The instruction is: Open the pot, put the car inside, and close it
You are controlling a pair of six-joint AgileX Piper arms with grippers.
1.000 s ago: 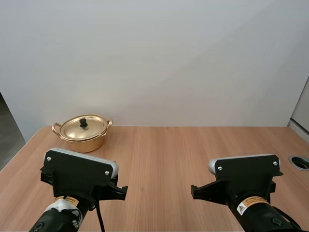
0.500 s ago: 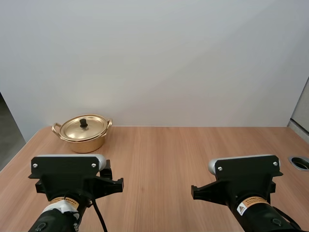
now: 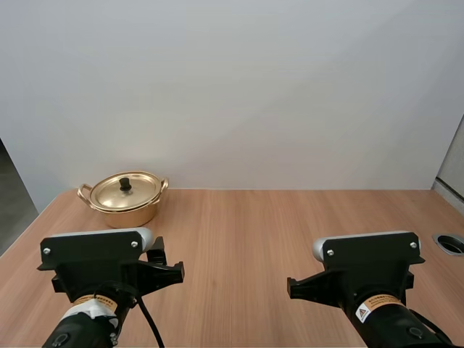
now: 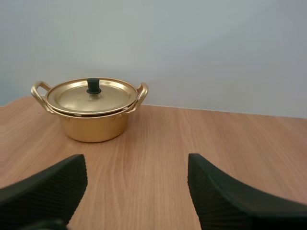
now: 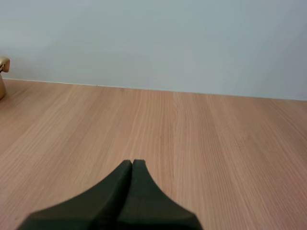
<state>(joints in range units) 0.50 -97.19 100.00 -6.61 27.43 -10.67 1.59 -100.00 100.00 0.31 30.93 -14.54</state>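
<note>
A golden pot (image 3: 125, 199) stands at the table's far left, its lid (image 3: 126, 190) on, with a black knob (image 3: 125, 183). In the left wrist view the pot (image 4: 94, 125) sits ahead and a little to the side of my left gripper (image 4: 136, 175), well beyond its tips. That gripper is open, its ribbed fingers (image 4: 53, 184) wide apart and holding nothing. My right gripper (image 5: 132, 165) is shut on nothing, low over bare wood, with one pot handle (image 5: 3, 64) far off to the side. Both arms, left (image 3: 94, 264) and right (image 3: 366, 268), hang near the front edge.
The wooden table (image 3: 261, 225) runs back to a plain white wall. A round hole (image 3: 451, 243) sits in the tabletop at the right edge. The table's left edge lies just beyond the pot.
My left wrist has rolled level and shifted a little left. The right arm and the pot have not moved.
</note>
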